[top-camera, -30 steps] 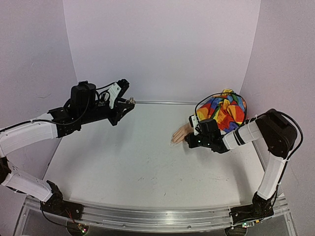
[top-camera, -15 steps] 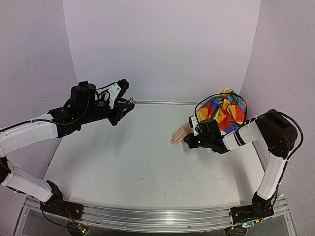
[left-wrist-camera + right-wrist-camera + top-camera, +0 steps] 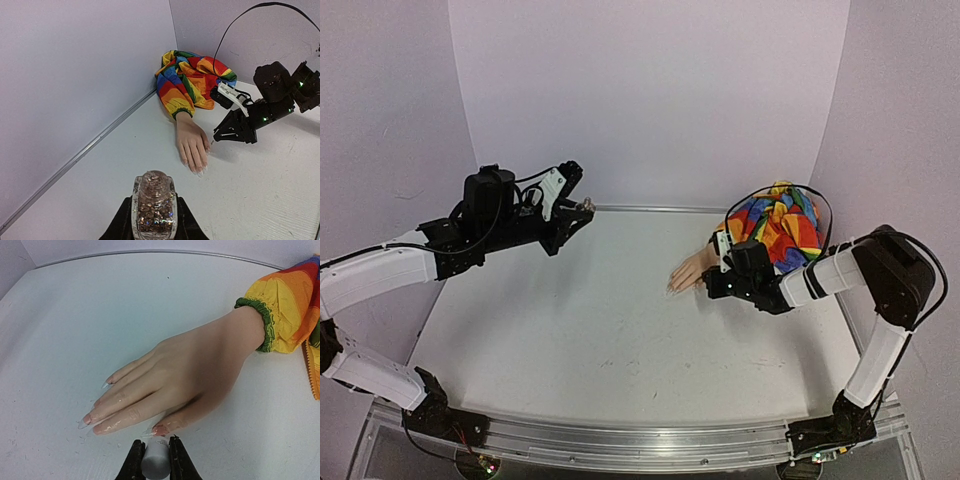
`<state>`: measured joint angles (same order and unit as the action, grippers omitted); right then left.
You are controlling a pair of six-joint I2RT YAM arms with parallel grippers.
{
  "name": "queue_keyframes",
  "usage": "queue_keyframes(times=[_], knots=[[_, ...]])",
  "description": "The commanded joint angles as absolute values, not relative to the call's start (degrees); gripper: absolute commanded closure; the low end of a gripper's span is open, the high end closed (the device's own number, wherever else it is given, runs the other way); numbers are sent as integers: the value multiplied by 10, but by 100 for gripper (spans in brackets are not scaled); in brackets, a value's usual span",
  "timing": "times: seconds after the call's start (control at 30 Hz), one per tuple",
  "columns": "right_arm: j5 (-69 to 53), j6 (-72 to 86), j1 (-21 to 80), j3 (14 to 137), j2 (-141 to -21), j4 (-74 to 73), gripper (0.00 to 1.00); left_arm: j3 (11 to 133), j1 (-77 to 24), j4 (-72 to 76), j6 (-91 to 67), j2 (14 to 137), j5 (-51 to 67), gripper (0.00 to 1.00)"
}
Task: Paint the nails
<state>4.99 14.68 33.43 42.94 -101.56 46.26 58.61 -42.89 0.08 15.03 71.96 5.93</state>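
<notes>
The peach mannequin hand [image 3: 687,272] lies palm down at the right of the table, in a rainbow patchwork sleeve [image 3: 781,226]. Its long pale nails [image 3: 93,423] point left. My right gripper [image 3: 712,288] is shut on a white cap [image 3: 155,462]. The cap's front end is at the thumb nail [image 3: 158,430], which shows pinkish polish. My left gripper [image 3: 582,207] is raised at the back left, far from the hand. It is shut on a clear bottle of coppery glitter polish [image 3: 154,202]. The hand [image 3: 192,145] and my right gripper [image 3: 226,135] show in the left wrist view.
White walls close the back and both sides, with a metal strip [image 3: 650,209] along the back edge. The sleeve fabric [image 3: 292,300] bunches in the back right corner. A black cable [image 3: 775,190] arcs over it.
My right arm has shifted a little to the right, and its gripper has drawn slightly right along the thumb. The left arm has not moved.
</notes>
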Motion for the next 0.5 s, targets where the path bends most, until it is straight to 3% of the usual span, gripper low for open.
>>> queue_keyframes(times=[0.0, 0.47], knots=[[67, 135, 337, 457, -1022, 473, 100, 589, -426, 33, 156, 698, 60, 100], [54, 131, 337, 471, -1042, 470, 100, 590, -425, 33, 157, 703, 59, 100]])
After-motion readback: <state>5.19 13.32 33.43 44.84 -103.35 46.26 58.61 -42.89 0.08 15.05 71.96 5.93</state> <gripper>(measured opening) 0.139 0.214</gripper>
